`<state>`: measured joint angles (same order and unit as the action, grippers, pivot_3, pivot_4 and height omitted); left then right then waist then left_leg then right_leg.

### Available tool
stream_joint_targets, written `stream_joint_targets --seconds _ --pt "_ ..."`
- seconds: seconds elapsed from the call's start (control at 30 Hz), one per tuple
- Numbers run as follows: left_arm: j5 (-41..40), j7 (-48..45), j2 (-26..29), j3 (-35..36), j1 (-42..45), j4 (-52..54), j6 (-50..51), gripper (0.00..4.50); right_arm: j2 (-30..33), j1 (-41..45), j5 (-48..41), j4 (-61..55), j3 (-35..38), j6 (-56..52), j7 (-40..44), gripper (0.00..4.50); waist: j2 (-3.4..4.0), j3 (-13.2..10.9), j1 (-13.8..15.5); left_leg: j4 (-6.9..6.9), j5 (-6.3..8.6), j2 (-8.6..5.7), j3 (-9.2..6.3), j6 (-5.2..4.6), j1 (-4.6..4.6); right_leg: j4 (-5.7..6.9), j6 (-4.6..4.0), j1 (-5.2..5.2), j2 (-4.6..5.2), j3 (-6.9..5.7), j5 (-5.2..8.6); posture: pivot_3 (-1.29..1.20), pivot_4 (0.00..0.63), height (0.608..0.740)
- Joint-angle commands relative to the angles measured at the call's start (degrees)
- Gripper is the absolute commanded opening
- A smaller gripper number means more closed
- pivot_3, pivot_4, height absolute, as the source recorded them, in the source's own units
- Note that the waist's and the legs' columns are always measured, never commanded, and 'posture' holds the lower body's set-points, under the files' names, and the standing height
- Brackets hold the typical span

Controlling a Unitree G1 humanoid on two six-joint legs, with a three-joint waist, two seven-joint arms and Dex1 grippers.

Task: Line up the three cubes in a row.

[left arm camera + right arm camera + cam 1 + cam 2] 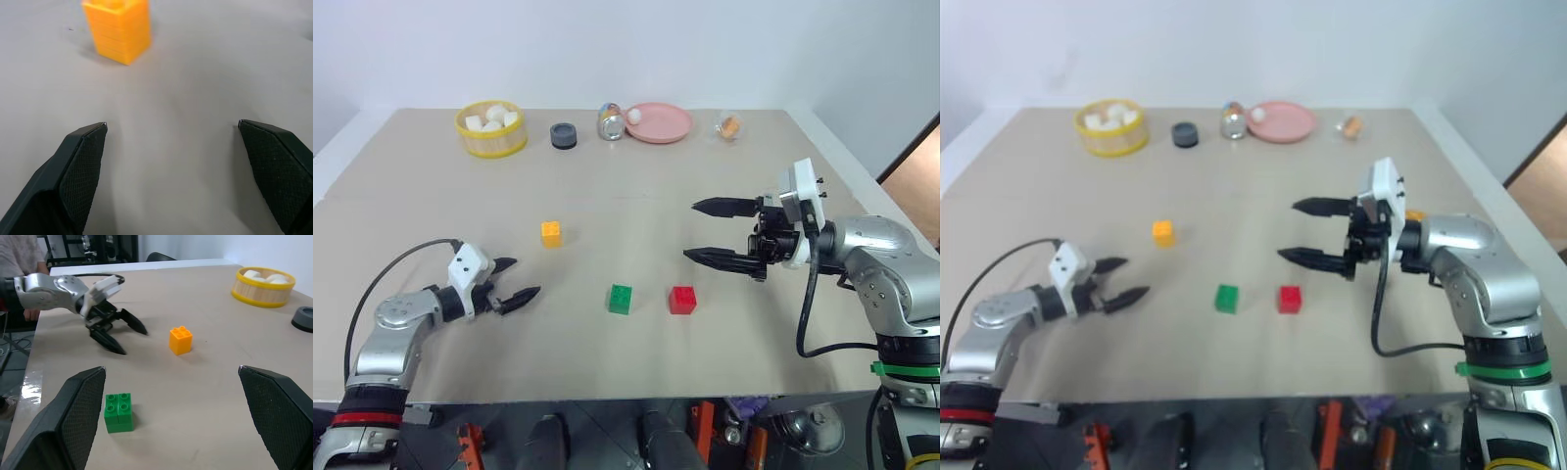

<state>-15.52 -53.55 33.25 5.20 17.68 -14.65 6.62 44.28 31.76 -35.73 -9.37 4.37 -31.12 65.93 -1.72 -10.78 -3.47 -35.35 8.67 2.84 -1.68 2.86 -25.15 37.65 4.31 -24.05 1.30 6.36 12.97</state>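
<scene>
**Both grippers open, cubes not yet in a row**

The left gripper (512, 281) had its fingers spread apart with nothing between them. It hung low over the table (636, 186) near the front left edge, pointing toward the middle. In the left wrist view its two black pads (80, 171) framed bare tabletop, and the yellow cube (117, 29) stood ahead of them, apart from both.

The right gripper (703, 232) was also wide open and empty. It was raised above the table on the right side, its fingers level and pointing left. The red cube (682, 300) lay just below and in front of its lower finger, not touching it.

The green cube (621, 299) stood near the red one, to its left, with a gap between them; these two sat level with each other along the front of the table. The yellow cube (551, 233) was farther back and farther left, well apart from the other two and out of their line.

Along the far edge stood a yellow basket (491, 142) holding white lumps, a dark round cap (564, 135), a small can (610, 122) and a pink plate (661, 124).
</scene>
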Motion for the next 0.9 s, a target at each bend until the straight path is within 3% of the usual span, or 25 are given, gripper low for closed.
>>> stream_joint_targets --seconds 0.03,0.5,0.9 --pt "2.06 3.67 -2.06 -0.86 4.65 -3.87 -0.98 4.42 -0.28 1.53 -0.18 -0.64 0.50 0.81 -0.01 4.50 -0.01 0.00 0.54 -0.02 0.00 -0.01 -0.01 0.00 0.00 0.00 0.00 0.00 0.00 0.00 -0.04 0.00 0.150 0.740" --pt "6.29 4.34 -5.27 -2.70 20.37 -25.89 -8.67 4.42 -0.70 0.91 0.10 -1.33 0.88 0.89 -1.26 4.50 -0.02 0.01 0.75 0.17 -0.06 -0.02 -0.01 0.15 -0.09 -0.01 0.19 -0.14 -0.03 0.00 -0.02 0.00 0.150 0.740" --pt "5.18 -6.97 -7.16 -4.77 21.48 -27.69 -9.07 4.42 -0.84 1.57 0.29 -0.81 0.73 0.93 -1.67 4.50 -0.02 0.01 0.79 0.26 -0.07 -0.06 -0.07 0.16 -0.09 -0.03 0.07 -0.10 -0.03 0.01 0.10 0.00 0.150 0.740"
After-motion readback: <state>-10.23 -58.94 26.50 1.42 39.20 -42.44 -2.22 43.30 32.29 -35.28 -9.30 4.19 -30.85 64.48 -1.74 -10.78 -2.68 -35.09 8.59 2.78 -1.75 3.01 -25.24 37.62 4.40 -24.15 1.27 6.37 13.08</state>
